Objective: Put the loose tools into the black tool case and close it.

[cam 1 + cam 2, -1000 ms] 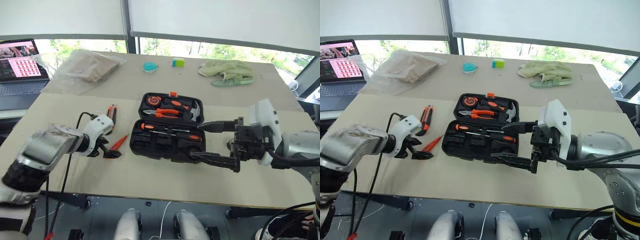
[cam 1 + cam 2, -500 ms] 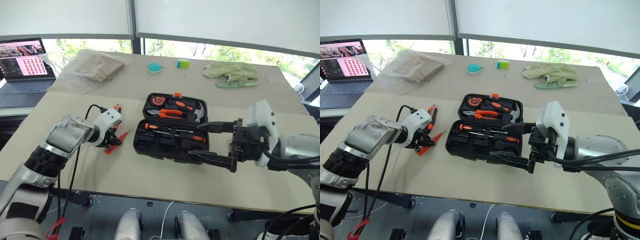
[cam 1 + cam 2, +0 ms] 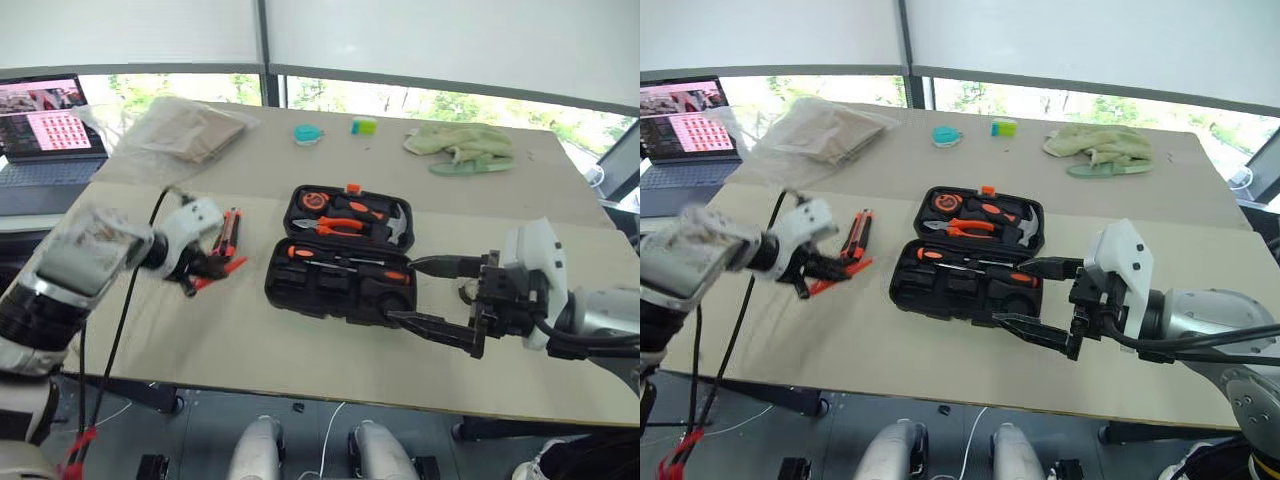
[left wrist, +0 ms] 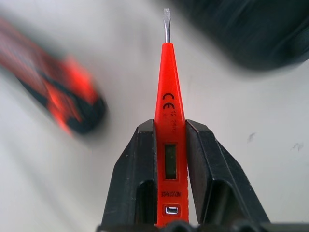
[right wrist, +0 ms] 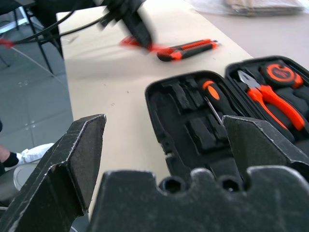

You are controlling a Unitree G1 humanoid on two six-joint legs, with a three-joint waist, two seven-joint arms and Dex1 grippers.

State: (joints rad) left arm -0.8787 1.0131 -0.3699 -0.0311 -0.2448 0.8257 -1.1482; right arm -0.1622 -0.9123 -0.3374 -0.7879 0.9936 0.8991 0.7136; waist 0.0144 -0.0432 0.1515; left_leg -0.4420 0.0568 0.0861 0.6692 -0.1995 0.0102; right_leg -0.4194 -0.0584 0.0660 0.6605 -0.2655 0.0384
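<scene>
The black tool case [image 3: 300, 285] lies open mid-table, with orange-handled screwdrivers [image 3: 345, 262] in its near half and pliers, hammer and tape measure in its lid. My left gripper [image 4: 170, 128] is shut on the slim orange tester screwdriver [image 4: 169, 87], held above the table left of the case with its tip pointing toward the case. A utility knife [image 3: 231, 228] lies on the table just beyond it. My right gripper [image 3: 403, 291] stands open and empty at the case's near right corner.
A laptop [image 3: 45, 130] sits at the far left. A clear plastic bag [image 3: 190, 130], a teal object [image 3: 305, 133], a small green block [image 3: 362, 125] and a green cloth [image 3: 460, 145] lie along the back. The table's front edge runs nearer to me than the right gripper.
The left gripper closed on the tester screwdriver where it lay, then lifted it off the table while rolling its wrist. The right gripper has stayed put.
</scene>
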